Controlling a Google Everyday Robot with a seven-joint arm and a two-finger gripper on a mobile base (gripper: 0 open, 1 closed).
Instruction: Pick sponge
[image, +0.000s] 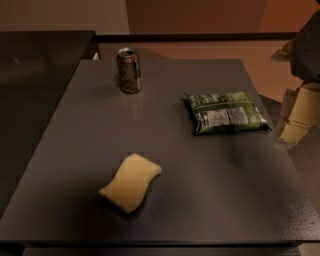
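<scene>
One sponge (131, 182) lies flat on the counter (210, 200), near the front edge. Only one arm here, and its tool (296, 120) hangs at the right side, just past the counter's edge. From the tool, the sponge is at approx 8 o'clock, well apart. Sponge's long way runs 7 to 1 o'clock. Green bag (227, 112) lies at the tool's 9 o'clock, just above that path. Tool is partly cut off at the right, but it's spread wide open.
</scene>
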